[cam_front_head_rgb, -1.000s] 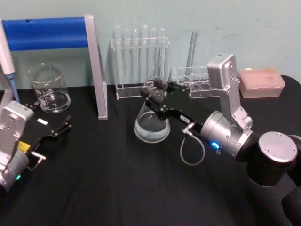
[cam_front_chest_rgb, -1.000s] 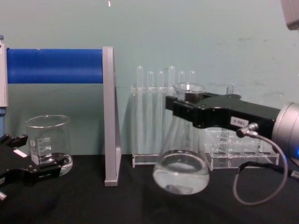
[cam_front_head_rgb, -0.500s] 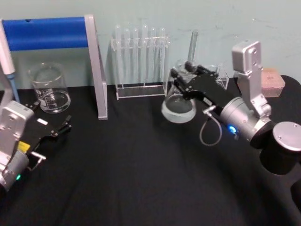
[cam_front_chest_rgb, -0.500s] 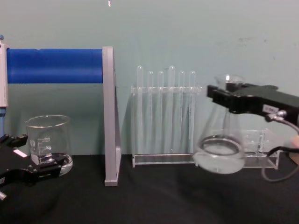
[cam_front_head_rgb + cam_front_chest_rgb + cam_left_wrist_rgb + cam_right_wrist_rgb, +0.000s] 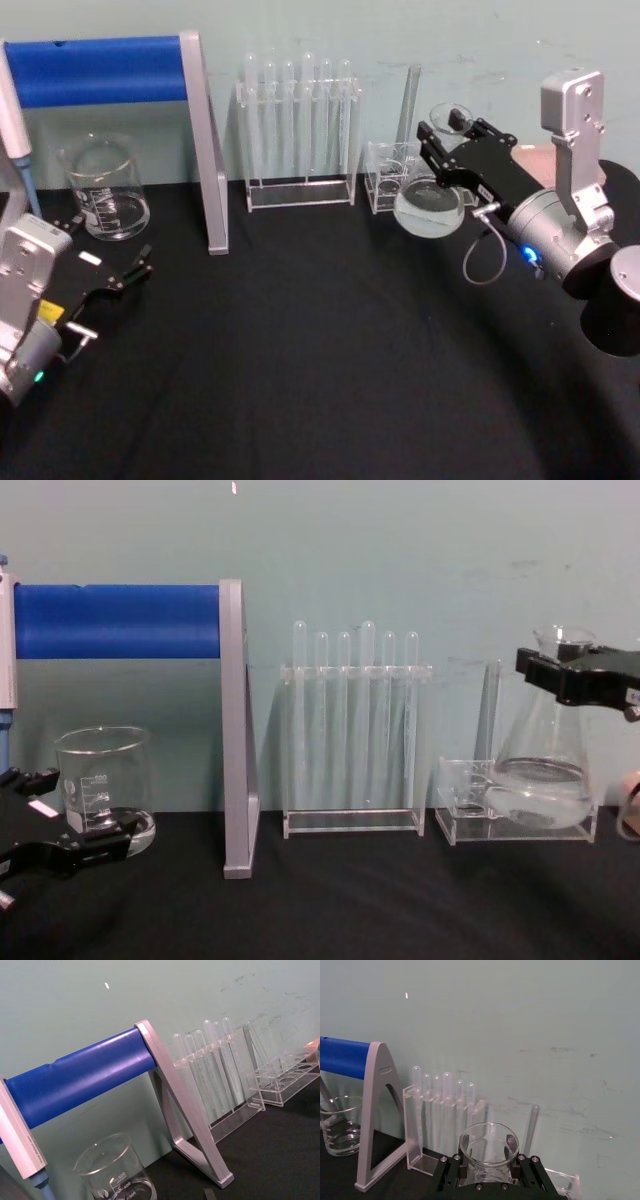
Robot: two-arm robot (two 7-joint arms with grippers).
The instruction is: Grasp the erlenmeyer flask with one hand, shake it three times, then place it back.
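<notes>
"Erlenmeyer flask (image 5: pixel 428 208), where is it?"
"Far right, in front of the low clear rack (image 5: pixel 385 180). The right gripper (image 5: pixel 450 148) is clamped round its neck, and the body hangs below."
"Left gripper (image 5: pixel 108 250)?"
"Fingers spread, holding nothing, beside the beaker (image 5: pixel 103 188)."

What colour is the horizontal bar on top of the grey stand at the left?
Bright blue, plain with no pattern. The bar shows best in the left wrist view.

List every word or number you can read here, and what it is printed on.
"400", "300": seemingly, graduations on the beaker.
White label on the right gripper, holding the erlenmeyer flask: too blurred.
White tag on the parked left gripper: unreadable.
</notes>
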